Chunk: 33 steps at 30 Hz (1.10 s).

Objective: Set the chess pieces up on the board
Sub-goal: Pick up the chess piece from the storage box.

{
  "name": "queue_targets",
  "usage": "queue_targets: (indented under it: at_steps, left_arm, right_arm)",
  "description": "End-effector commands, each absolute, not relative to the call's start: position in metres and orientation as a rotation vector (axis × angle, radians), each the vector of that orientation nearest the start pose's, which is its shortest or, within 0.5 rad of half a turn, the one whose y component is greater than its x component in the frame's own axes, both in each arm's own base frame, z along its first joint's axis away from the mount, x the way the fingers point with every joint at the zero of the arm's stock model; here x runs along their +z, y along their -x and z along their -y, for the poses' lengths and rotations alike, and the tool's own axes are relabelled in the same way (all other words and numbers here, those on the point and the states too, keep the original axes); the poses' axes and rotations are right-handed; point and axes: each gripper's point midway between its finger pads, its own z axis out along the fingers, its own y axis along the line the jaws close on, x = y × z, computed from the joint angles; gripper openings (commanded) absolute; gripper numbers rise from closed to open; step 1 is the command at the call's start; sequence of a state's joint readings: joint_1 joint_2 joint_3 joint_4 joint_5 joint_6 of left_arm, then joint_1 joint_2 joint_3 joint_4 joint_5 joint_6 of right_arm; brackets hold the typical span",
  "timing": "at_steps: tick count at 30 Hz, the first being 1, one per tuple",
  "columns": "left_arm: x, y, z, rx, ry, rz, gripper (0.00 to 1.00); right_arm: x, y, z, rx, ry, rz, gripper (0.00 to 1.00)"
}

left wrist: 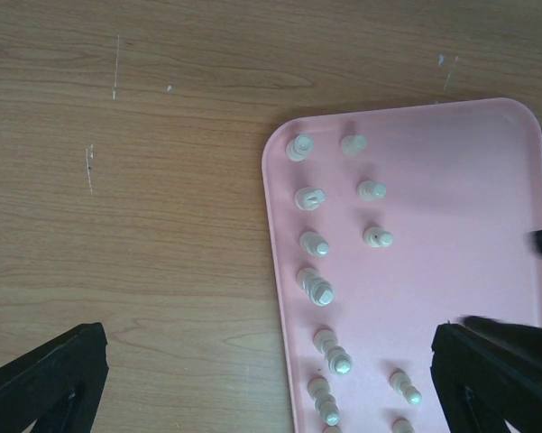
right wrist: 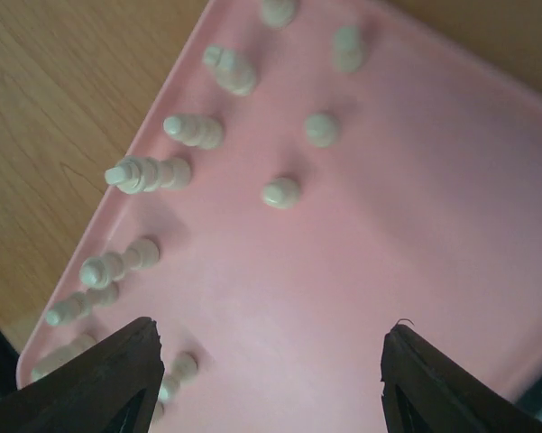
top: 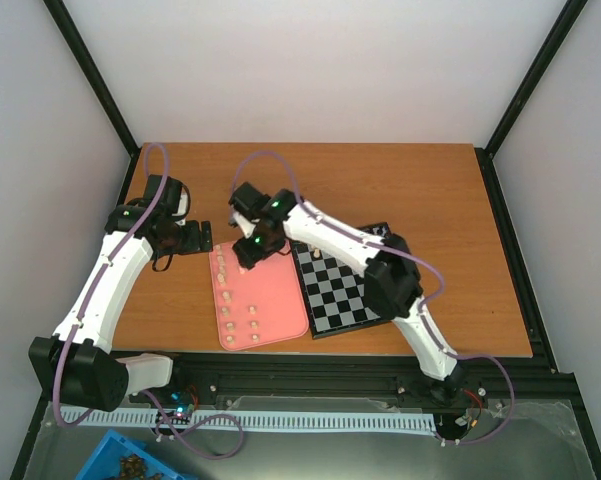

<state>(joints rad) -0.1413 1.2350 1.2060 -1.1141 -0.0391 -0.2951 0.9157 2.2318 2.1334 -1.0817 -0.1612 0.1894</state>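
**Hazards at the tray, and how the pieces stand**

**Location.** The chess pieces (left wrist: 314, 244) stand in the pink tray (left wrist: 469, 225) at the centre of the top view. They form two loose columns along its left side. The board (top: 342, 295) lies just right of the tray, partly under the right arm. Pale specks near its upper edge are too small to identify.

**Fingers.** The right gripper (right wrist: 271, 329) hangs over the tray's upper end, released, with nothing between its fingers. The left gripper (left wrist: 266, 334) is spread wide and empty, straddling the tray's left rim and the bare table (top: 400, 180).

**Orientation.** Each piece stands upright, with its long axis vertical, base on the tray and head up.

**Risks.**
- Neighbouring pieces in a column stand close together. A finger lowered beside one piece is likely to topple the next.
- The pieces are tiny and rounded. An off-centre pinch may squirt one sideways or tilt it.
- Both grippers work near the tray's upper left, so contact between them is possible.
- The right arm crosses the board and may sweep pieces set there.
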Motion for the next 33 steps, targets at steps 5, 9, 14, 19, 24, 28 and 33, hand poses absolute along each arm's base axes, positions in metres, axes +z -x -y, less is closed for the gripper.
queue_targets:
  at_steps: [5, 9, 14, 19, 24, 28, 33]
  left_arm:
    - [0.208, -0.288, 0.031, -0.070, 0.231, -2.654, 1.00]
    - [0.211, -0.289, 0.029, -0.055, 0.240, -2.641, 1.00]
    - [0.211, -0.287, 0.013, 0.054, 0.299, -2.631, 1.00]
    - [0.211, -0.285, 0.006, 0.105, 0.326, -2.627, 1.00]
    - [0.210, -0.283, 0.002, 0.131, 0.338, -2.626, 1.00]
    - [0.209, -0.283, 0.002, 0.128, 0.338, -2.625, 1.00]
    - [0.207, -0.282, 0.004, 0.115, 0.335, -2.631, 1.00]
  right_arm:
    - [0.079, -0.296, -0.481, 0.615, 1.107, -2.665, 0.63]
    - [0.066, -0.300, -0.484, 0.593, 1.091, -2.681, 0.60]
    - [0.057, -0.305, -0.489, 0.593, 1.074, -2.684, 0.57]
    - [0.045, -0.307, -0.493, 0.588, 1.072, -2.706, 0.49]
    - [0.041, -0.307, -0.490, 0.563, 1.066, -2.722, 0.44]
    - [0.040, -0.308, -0.486, 0.534, 1.060, -2.732, 0.44]
    - [0.035, -0.307, -0.485, 0.518, 1.057, -2.744, 0.42]
